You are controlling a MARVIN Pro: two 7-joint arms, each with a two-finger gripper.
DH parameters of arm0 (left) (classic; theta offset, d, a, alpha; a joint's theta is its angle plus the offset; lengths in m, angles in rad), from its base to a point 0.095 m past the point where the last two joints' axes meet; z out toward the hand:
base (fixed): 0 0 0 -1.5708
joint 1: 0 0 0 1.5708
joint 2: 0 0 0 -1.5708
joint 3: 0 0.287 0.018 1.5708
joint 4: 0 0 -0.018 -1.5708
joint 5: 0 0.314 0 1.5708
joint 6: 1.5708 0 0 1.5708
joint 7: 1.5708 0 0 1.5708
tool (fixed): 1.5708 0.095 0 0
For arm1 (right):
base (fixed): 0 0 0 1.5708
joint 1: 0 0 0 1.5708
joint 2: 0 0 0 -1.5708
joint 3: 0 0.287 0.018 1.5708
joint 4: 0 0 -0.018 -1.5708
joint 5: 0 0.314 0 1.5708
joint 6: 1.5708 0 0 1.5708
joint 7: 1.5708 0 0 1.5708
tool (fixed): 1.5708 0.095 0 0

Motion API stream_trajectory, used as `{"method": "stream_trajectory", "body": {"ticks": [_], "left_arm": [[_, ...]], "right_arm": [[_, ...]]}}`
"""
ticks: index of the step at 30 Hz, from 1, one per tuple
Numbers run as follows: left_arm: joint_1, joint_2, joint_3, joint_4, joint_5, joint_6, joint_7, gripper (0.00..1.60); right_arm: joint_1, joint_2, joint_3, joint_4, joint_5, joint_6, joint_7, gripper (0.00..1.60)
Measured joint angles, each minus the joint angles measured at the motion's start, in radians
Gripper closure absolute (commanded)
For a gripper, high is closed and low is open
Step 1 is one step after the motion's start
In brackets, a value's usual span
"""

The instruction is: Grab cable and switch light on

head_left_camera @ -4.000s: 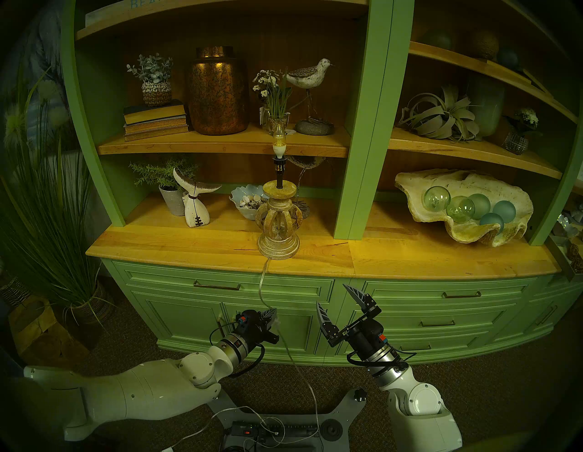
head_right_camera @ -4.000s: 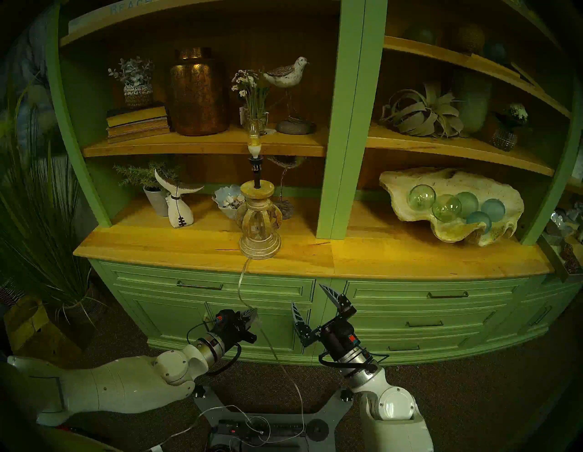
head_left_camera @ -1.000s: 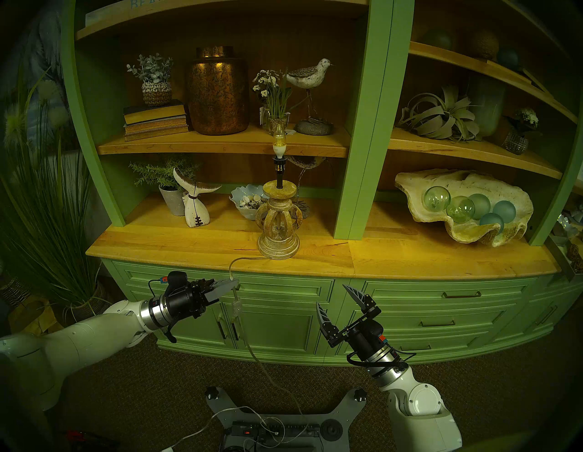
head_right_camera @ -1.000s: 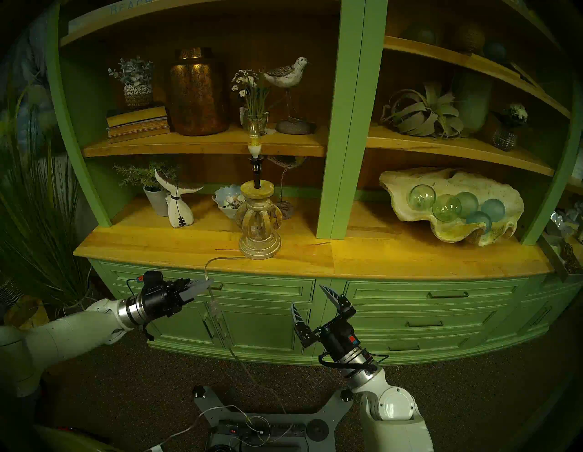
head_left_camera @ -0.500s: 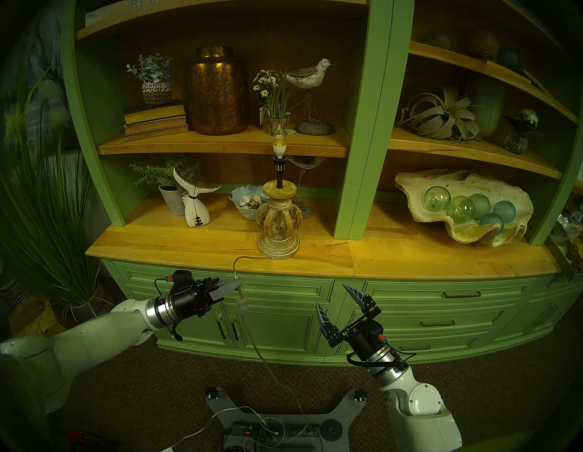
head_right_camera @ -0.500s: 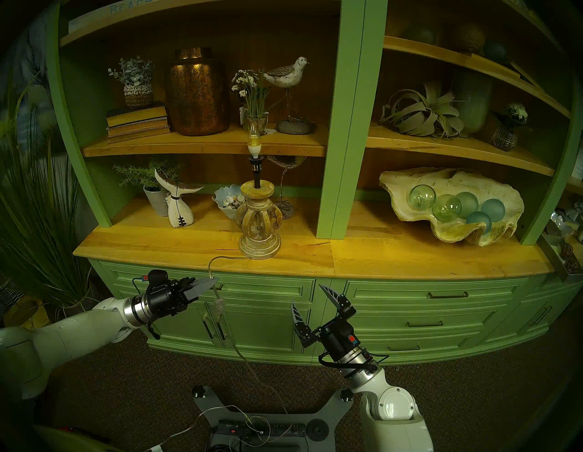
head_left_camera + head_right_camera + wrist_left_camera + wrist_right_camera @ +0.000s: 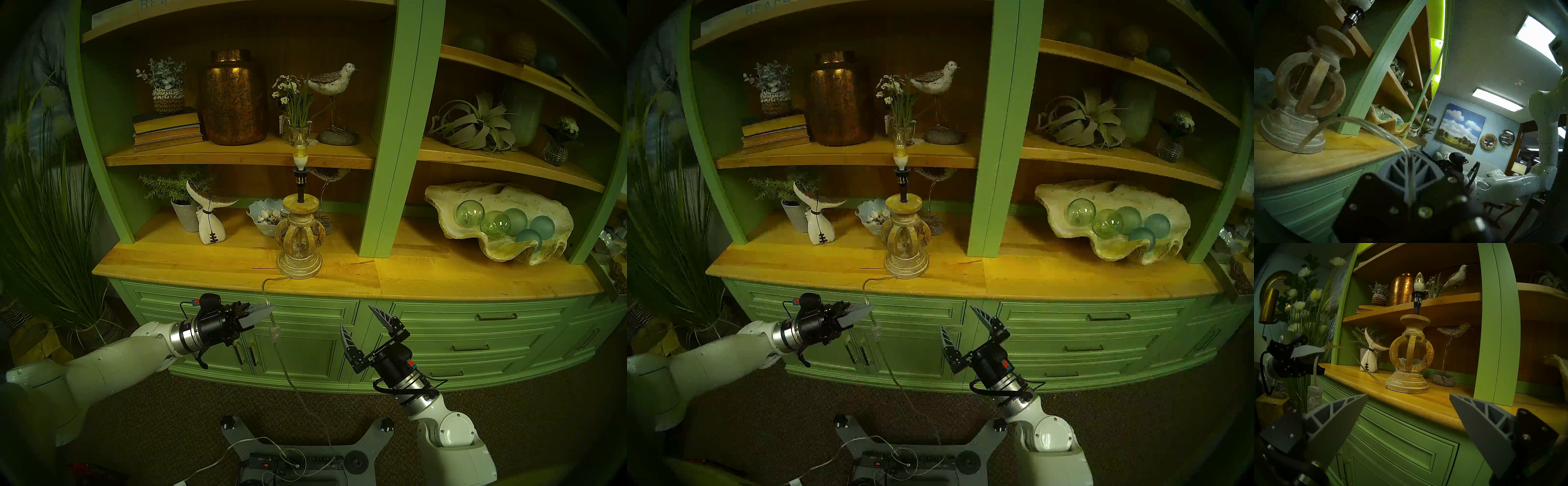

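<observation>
The lamp has a candle-shaped bulb (image 7: 300, 149) on a black stem above a beige openwork wooden base (image 7: 300, 251), and stands on the wooden countertop (image 7: 441, 275). The bulb (image 7: 1419, 282) shows no bright glow. The clear cable (image 7: 265, 288) loops from the base over the counter edge. My left gripper (image 7: 269, 309) is shut on it in front of the top drawer. The clear switch block (image 7: 274, 333) hangs just below the grip, also in the right wrist view (image 7: 1314, 395). The cable (image 7: 1356, 120) arcs into the shut fingers (image 7: 1398, 169). My right gripper (image 7: 357, 317) is open and empty, to the right of the switch.
A whale-tail figure (image 7: 210, 220) and a bowl of shells (image 7: 266, 217) stand left of the lamp. A big shell holding green glass balls (image 7: 498, 224) lies to the right. The black power strip (image 7: 291, 463) lies on my base. A tall grass plant (image 7: 51, 237) stands at the left.
My left gripper, shut on the cable, has risen from low by the cabinet doors and moved left. The switch block now hangs below it. The right arm has not moved.
</observation>
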Motion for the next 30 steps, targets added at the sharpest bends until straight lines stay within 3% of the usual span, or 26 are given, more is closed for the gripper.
{"method": "stream_trajectory", "body": {"ticks": [13,30], "left_arm": [[0.001,0.013,-0.002,-0.018,0.017,-0.026,0.048,1.6],[0.002,0.021,-0.001,-0.025,0.017,-0.031,0.047,1.6]], "right_arm": [[0.0,0.0,0.0,-0.001,0.0,0.0,0.0,0.0],[0.0,0.0,0.0,-0.001,0.0,0.0,0.0,0.0]]}}
